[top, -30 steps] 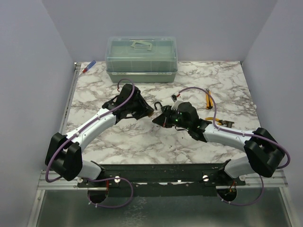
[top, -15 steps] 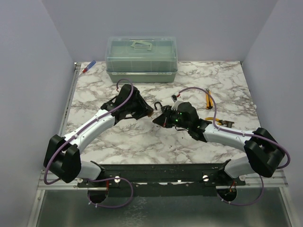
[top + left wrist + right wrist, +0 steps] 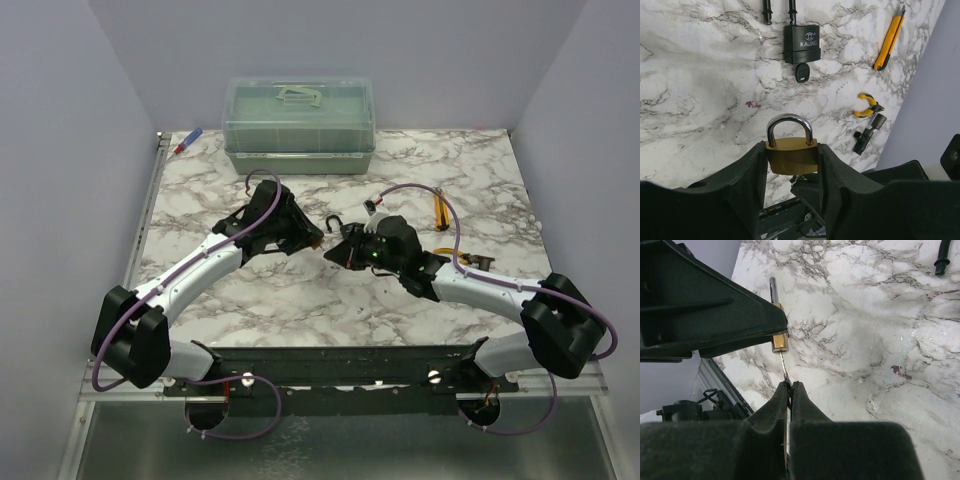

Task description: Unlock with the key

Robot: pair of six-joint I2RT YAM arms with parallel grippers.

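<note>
The right gripper (image 3: pixel 789 384) is pinching its fingers (image 3: pixel 775 402) together on the key (image 3: pixel 784 369), with no visible gap left beyond the key's thickness. The key's head is sitting buried between the pads. Only the blade is showing: a thin, bare metal strip seen edge-on, sticking out past the fingertips and leaning slightly to one side. Its tip is reaching the underside of the brass padlock (image 3: pixel 779 342); whether it is entering the keyway cannot be told from here.

The left gripper (image 3: pixel 791 147) is clamping the brass padlock by the two narrow sides of its body, one finger (image 3: pixel 756 165) pressing on each. It is holding the lock clear of the table with the silver shackle closed and pointing away from the palm. In the top view the two grippers are meeting tip to tip above the middle of the marble table (image 3: pixel 300 290).

Farther out on the table, a black padlock (image 3: pixel 801 37) is lying flat with its shackle open. A yellow utility knife (image 3: pixel 888 37) and small yellow-handled pliers (image 3: pixel 866 106) are lying well apart from it, toward the right arm's side. A pale green lidded box (image 3: pixel 299 125) is standing at the far edge.
</note>
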